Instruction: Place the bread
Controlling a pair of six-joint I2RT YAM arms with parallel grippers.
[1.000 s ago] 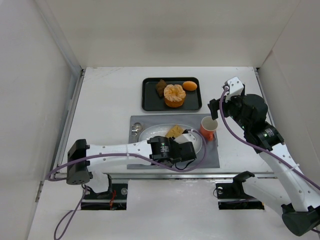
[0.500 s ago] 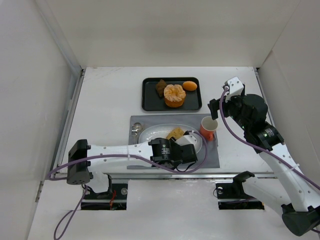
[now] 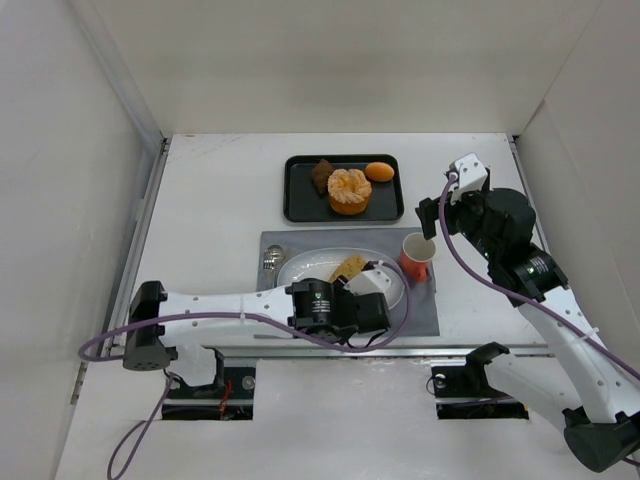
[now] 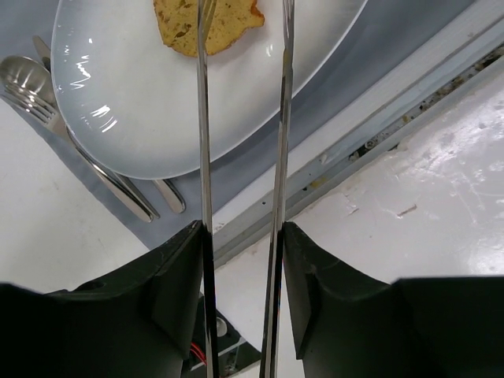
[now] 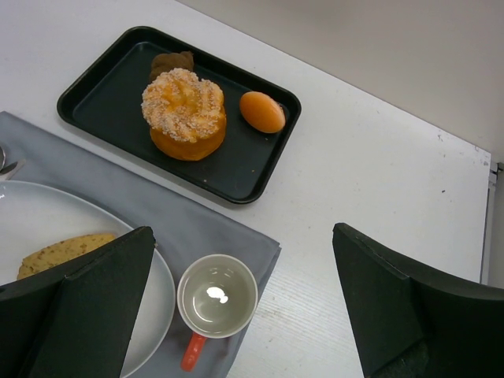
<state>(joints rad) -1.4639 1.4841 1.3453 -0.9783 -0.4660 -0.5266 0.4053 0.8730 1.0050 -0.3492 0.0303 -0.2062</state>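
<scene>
Bread (image 4: 206, 24) lying flat on far half of plate (image 4: 157, 102), seemingly set down for serving; left gripper (image 3: 360, 275) hovering just near of it, fingers (image 4: 203, 118) slightly apart, gripping metal tongs; right gripper (image 3: 430, 218) idling far right, wide apart, near cup (image 3: 417, 252).

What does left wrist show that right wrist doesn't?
Only left wrist: the silver metal spoon and fork left of the white oval plate, and the table's metal front rail. Only right wrist: the black rectangular tray with the round orange sugared pastry, small orange oval and dark brown chunk, plus the orange-handled cup. Both: that plate, the flat golden-tan bread slice on it, the grey placemat.
</scene>
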